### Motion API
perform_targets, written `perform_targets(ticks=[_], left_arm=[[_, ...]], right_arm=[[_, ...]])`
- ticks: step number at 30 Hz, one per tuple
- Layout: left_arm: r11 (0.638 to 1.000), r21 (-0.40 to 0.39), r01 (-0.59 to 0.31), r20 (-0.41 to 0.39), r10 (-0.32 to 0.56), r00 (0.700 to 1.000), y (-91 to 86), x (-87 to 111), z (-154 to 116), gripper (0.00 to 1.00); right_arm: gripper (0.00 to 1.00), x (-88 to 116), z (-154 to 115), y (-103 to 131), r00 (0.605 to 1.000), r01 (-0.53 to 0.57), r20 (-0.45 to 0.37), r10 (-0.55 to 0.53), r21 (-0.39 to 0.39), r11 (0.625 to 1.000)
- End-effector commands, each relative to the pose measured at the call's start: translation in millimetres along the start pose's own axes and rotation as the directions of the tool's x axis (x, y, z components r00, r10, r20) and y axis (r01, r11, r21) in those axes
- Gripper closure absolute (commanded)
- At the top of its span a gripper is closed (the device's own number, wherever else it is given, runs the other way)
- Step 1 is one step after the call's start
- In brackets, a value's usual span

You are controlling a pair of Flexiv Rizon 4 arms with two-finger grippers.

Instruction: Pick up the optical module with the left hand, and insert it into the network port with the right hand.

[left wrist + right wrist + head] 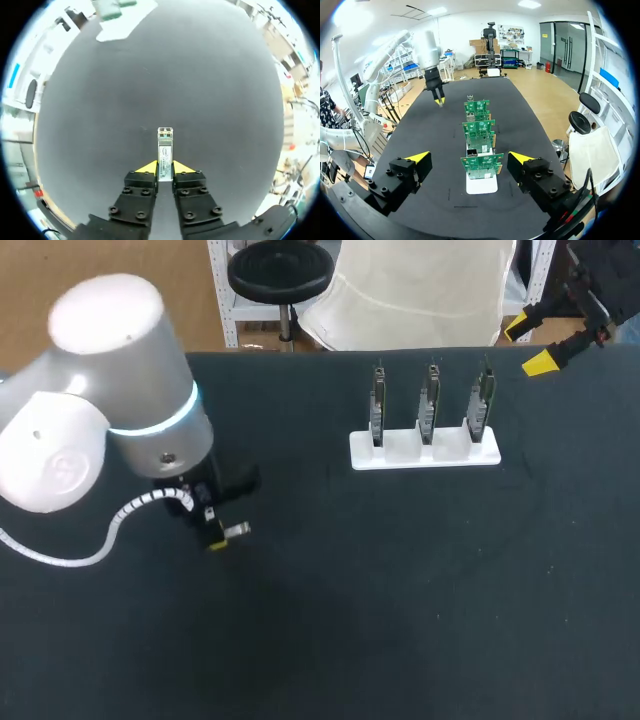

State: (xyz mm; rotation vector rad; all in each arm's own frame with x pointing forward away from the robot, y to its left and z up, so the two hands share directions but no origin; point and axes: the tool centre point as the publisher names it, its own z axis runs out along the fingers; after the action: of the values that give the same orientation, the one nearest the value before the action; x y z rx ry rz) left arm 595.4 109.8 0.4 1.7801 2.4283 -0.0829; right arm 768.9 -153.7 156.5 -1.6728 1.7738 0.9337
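Metal optical module (165, 150) pinched in left gripper (165, 169), long axis toward 3 o'clock; right gripper (529, 345) spread, module at 8 o'clock.

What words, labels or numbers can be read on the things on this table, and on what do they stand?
No text is legible in any view.
On the optical module, held in the left gripper: a white label with print, too small to read.
On the circuit boards standing in the white holder: any markings are too small to read.
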Motion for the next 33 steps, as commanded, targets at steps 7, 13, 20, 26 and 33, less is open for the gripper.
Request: perform_targets(ticks=[7,13,20,26,33], left_arm=[[0.983,-0.127,0.134,0.326,-0.087,0.942,58.9,-26.3,-60,1.0],[0.973,-0.171,0.155,0.544,-0.038,0.838,108.8,-77.3,-102,1.0],[0.967,-0.21,0.141,0.7,0.049,0.713,148.8,-148.7,-142,1.0],[0.972,-0.219,0.085,0.781,0.123,0.613,163.9,-201.7,-170,1.0],[0.978,-0.211,-0.008,0.845,0.187,0.501,158.6,-254.9,-190,1.0]], right_arm=[[0.0,0,0,3,1.0,0.001,0.0,-0.001,0.006,1.0],[0.0,0,0,3,1.0,0.001,0.0,-0.001,0.006,1.0],[0.0,0,0,3,1.0,0.001,0.0,-0.001,0.006,1.0],[0.0,0,0,3,1.0,0.001,0.0,-0.001,0.006,1.0],[0.0,0,0,3,1.0,0.001,0.0,-0.001,0.006,1.0]])
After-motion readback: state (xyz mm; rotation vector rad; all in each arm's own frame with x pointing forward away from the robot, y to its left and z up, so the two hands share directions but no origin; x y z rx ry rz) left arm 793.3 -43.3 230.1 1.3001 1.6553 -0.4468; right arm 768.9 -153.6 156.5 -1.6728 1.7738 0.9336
